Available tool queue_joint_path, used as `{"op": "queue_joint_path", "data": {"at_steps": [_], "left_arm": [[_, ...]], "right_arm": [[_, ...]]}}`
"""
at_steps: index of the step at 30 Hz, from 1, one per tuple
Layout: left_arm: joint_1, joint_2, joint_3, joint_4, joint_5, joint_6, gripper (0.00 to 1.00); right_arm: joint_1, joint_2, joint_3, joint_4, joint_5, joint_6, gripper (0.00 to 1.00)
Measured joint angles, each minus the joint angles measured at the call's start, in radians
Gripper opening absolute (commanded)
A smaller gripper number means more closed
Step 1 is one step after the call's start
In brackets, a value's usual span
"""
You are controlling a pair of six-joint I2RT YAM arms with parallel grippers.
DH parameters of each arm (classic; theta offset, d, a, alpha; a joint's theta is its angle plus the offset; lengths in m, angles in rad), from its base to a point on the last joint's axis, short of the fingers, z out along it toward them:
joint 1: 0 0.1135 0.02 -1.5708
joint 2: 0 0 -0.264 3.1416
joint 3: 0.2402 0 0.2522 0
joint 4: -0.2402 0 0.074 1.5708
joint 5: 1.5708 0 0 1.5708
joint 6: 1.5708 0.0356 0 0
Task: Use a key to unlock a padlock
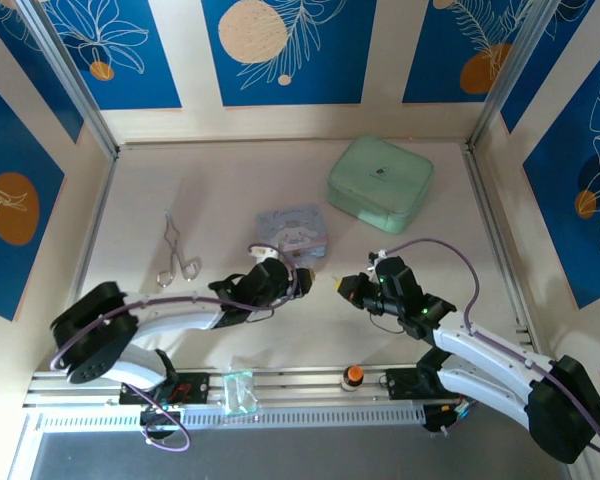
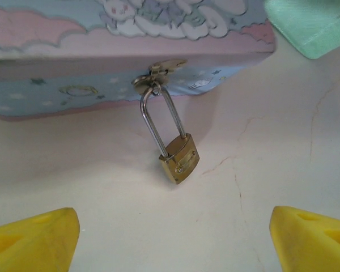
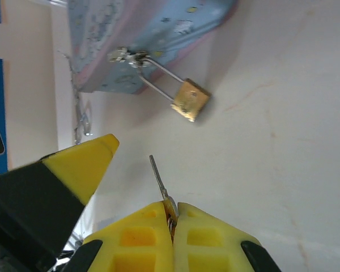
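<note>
The small brass padlock hangs by its silver shackle from the hasp on the front of the blue cartoon box and lies flat on the table. My left gripper is open just in front of it, its yellow fingers wide apart with nothing between them. My right gripper is shut on the head of the thin key. The key's blade points up toward the padlock and stops well short of it. From above, the left gripper and right gripper face each other in front of the box.
A mint green case sits at the back right, close behind the box. Silver tongs lie to the left. An orange round knob stands on the front rail. The left gripper's finger is close beside the key.
</note>
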Motion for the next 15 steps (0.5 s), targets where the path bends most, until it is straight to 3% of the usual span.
{"op": "queue_joint_path", "data": {"at_steps": [9, 15], "left_arm": [[-0.028, 0.192, 0.110, -0.011, -0.077, -0.138, 0.74], [-0.027, 0.264, 0.160, -0.009, -0.120, -0.184, 0.63]], "right_arm": [[-0.016, -0.010, -0.012, -0.032, -0.016, 0.000, 0.00], [-0.026, -0.010, -0.012, -0.031, -0.022, 0.000, 0.00]]}}
